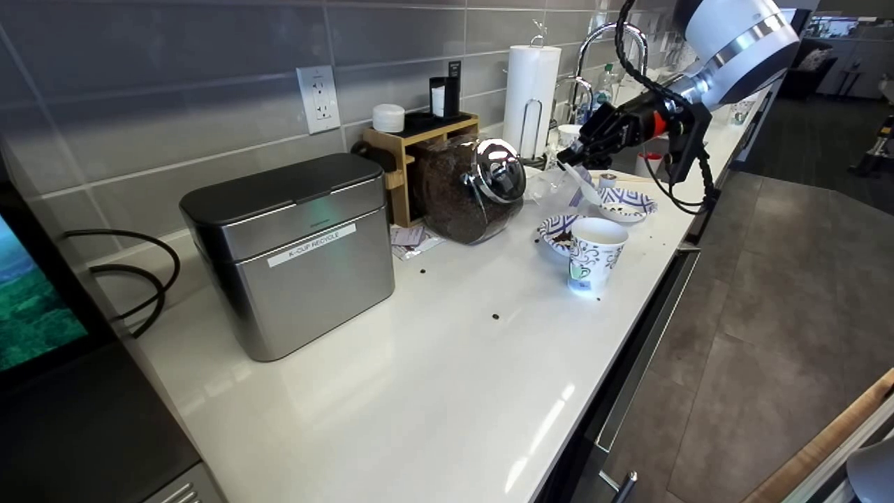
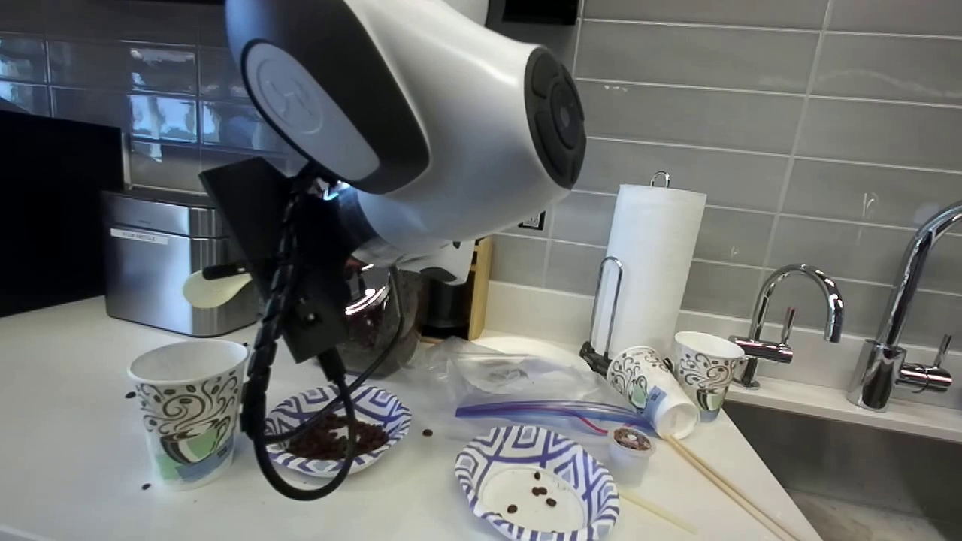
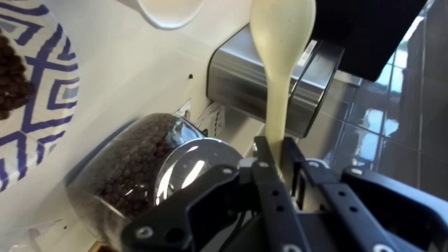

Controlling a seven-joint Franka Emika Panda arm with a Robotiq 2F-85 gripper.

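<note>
Black fingers [image 3: 261,150], barely parted, pinching a pale spoon [image 3: 278,70] by its handle [image 3: 275,127]

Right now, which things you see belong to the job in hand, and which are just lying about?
Likely the job:
spoon, held in the gripper
paper bowl of beans
paper cup beside it, perhaps
other paper bowl, with a few beans

Apparently just lying about:
tipped paper cup
zip bag
wooden sticks
paper towel roll
K-cup recycle bin

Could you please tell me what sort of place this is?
Probably an office kitchenette: a sink, a paper towel roll and a bin labelled K-CUP RECYCLE point to it.
</note>
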